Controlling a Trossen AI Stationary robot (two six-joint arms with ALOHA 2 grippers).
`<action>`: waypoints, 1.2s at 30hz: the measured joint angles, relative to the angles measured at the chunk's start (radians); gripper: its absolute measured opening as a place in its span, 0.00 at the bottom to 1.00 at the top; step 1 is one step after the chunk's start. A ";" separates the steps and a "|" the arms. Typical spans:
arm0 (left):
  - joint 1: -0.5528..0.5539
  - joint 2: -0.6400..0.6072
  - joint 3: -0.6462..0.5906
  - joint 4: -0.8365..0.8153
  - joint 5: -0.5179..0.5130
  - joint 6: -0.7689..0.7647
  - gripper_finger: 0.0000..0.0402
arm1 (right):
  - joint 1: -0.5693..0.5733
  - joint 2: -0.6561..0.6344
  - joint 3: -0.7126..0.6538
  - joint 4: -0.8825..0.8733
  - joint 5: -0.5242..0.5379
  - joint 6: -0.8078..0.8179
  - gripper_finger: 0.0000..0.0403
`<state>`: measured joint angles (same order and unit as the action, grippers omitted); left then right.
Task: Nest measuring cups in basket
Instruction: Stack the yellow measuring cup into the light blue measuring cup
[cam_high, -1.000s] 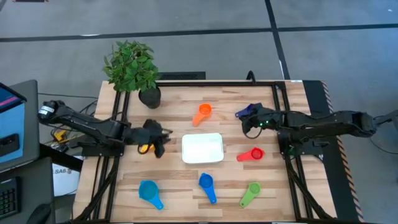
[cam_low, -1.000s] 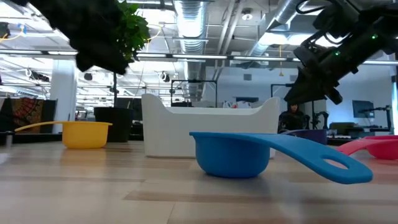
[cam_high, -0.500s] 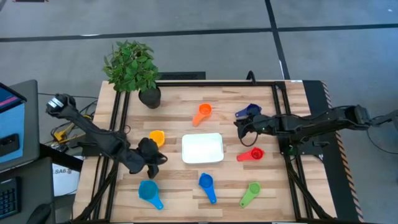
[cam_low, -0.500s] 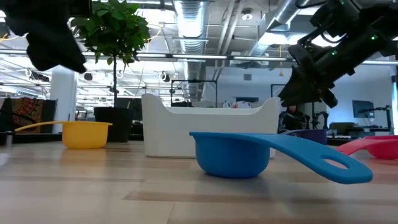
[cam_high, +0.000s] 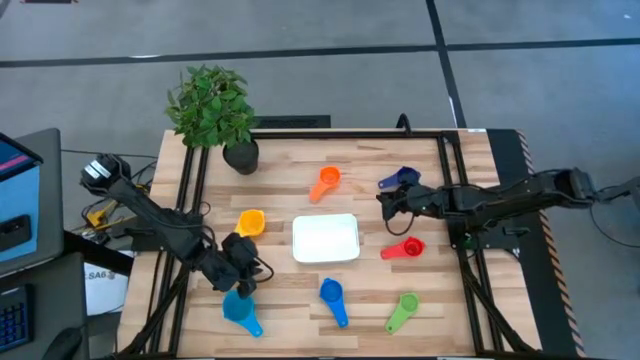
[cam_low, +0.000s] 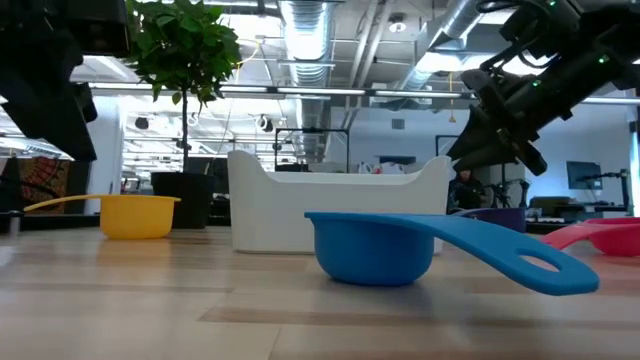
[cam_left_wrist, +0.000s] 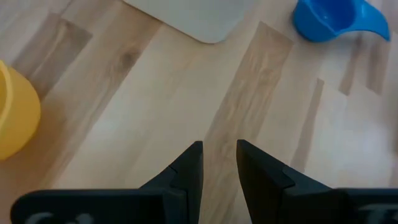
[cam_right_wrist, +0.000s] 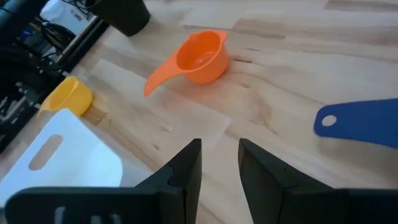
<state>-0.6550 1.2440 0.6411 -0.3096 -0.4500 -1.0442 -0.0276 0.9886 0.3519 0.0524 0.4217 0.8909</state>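
Here, the orange cup (cam_high: 328, 179) has its handle aimed toward the basket (cam_high: 326, 239).

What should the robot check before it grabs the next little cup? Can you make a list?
1. Is the basket ready for cups? Ok: nothing shows inside it.
2. Is the left gripper holding nothing? Ok: its fingers stand slightly apart over bare wood.
3. Is the right gripper holding nothing? Ok: only table shows between its fingers.
4. Is a cup close to the left gripper? Ok: the light blue cup lies just beside it, the yellow cup a bit farther.
5. Is a cup close to the right gripper? Ok: the dark blue cup is close by, the orange cup ahead.
6. Are the cups upright? Cannot tell for all.
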 joint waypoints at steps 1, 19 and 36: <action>0.002 0.002 0.000 -0.001 0.000 0.005 0.21 | 0.006 0.000 0.000 -0.002 0.000 0.000 0.31; 0.420 -0.187 -0.001 -0.111 0.011 0.532 0.21 | -0.210 0.000 0.001 -0.148 -0.057 0.094 0.28; 0.715 -0.164 -0.001 -0.347 0.181 0.406 0.21 | -0.122 -0.001 0.001 -0.046 -0.109 -0.024 0.28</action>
<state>0.0601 1.0801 0.6399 -0.6568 -0.2693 -0.6379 -0.1498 0.9874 0.3527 0.0060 0.3130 0.8674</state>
